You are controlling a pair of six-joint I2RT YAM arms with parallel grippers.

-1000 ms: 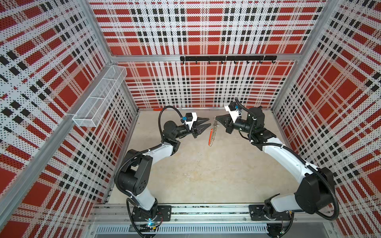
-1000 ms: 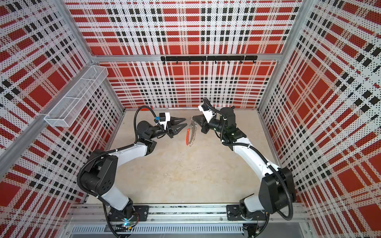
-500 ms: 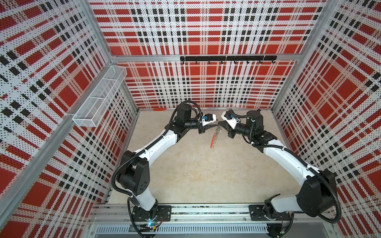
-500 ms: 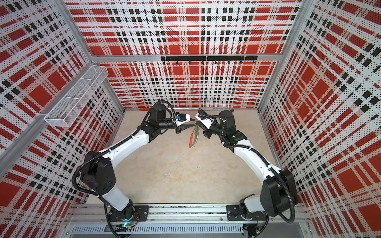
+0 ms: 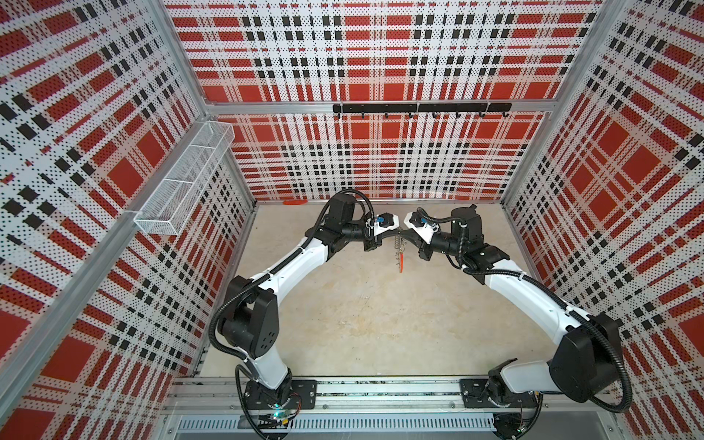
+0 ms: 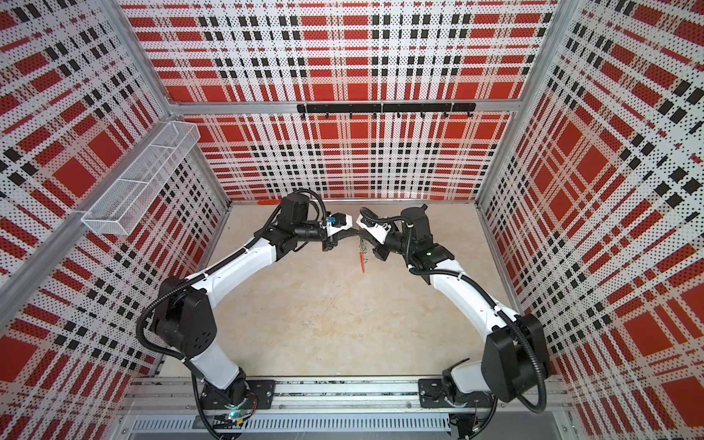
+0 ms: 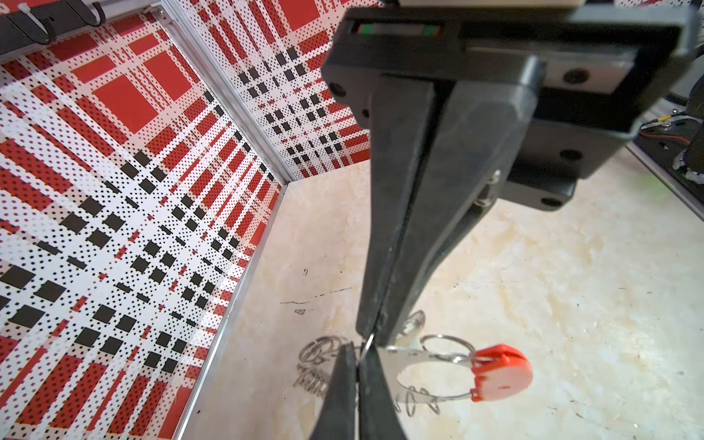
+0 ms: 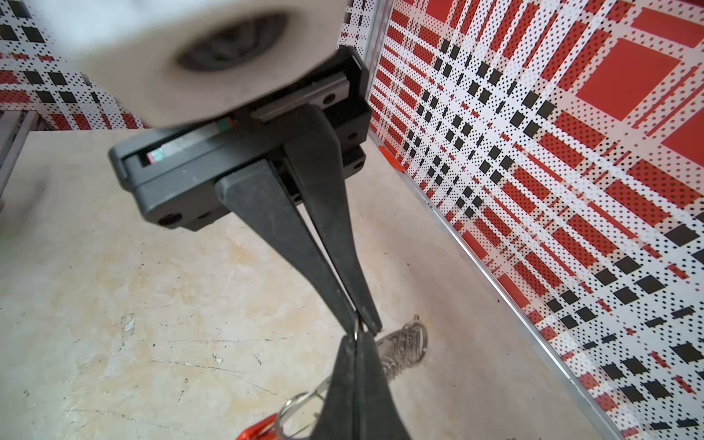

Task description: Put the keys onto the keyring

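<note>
We see the left jaws and right jaws meeting tip to tip over the pale beige, marbled tabletop [image 5: 362, 324], each pair clamped on thin wire at the rim of the keyring [image 7: 495, 375], a flat silver-grey metal ring with an orange-red segment. It hangs just below the tips, clear of the scuffed surface. Perforated walls [image 5: 381, 57] in red, black and white plaid enclose the tabletop; a white wire-mesh basket [image 5: 184, 179] and black hook rail [image 5: 419, 108] sit high, well away from the jaws.
</note>
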